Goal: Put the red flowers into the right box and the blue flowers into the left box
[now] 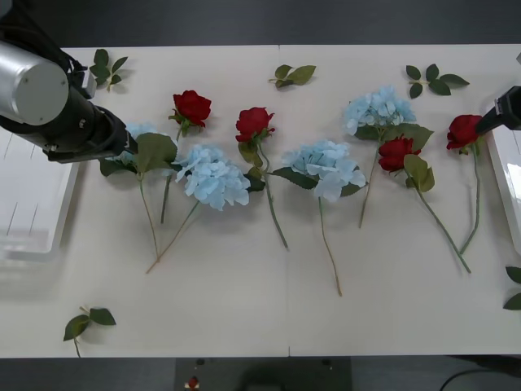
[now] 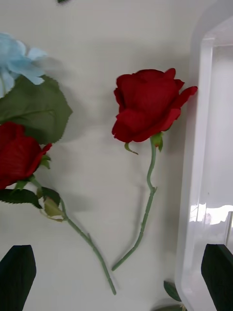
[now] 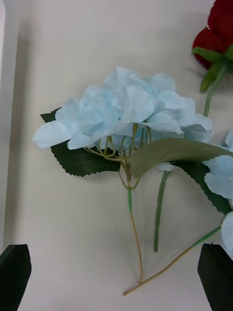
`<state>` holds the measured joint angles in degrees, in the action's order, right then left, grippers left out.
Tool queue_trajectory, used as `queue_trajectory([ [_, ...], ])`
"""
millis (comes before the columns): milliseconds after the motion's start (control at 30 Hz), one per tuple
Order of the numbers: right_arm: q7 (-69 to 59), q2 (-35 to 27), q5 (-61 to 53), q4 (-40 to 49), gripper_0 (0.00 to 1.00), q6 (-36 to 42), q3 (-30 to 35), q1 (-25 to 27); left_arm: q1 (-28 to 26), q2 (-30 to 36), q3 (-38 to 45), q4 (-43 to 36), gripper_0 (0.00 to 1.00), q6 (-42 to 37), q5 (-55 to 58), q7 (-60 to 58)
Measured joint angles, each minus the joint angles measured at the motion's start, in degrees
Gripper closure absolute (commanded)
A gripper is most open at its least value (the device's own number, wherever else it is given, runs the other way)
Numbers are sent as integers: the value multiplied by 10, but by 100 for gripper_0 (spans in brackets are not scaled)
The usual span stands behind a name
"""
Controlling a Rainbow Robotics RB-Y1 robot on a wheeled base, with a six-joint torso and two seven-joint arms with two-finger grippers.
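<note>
While my right gripper [image 2: 116, 277] hovers wide open and empty over 1 red rose [image 2: 148, 104] just beside the right box [image 2: 194, 194] — a careless close could pinch the rim instead.

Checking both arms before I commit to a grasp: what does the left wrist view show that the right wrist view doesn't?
Left wrist view alone: a fluffy pale-blue hydrangea head on a thin stem, lying between the open black fingers of the left gripper.

Right wrist view alone: a deep-red rose lying beside the raised rim of the white plastic right box, between the open fingers of the right gripper; a second rose.

Both: flowers lying on the white table, nothing grasped.
</note>
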<state>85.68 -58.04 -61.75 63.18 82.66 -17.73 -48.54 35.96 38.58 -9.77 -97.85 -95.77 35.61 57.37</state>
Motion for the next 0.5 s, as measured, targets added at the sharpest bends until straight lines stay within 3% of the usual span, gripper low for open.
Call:
queue_trajectory([
  [333,0,37,23,-72,0,-94,-31,0,0,0,-47,106,0,83,-7,-8],
  [500,0,39,37,-73,0,-132,-82,0,0,0,-48,129,0,93,-5,-8],
])
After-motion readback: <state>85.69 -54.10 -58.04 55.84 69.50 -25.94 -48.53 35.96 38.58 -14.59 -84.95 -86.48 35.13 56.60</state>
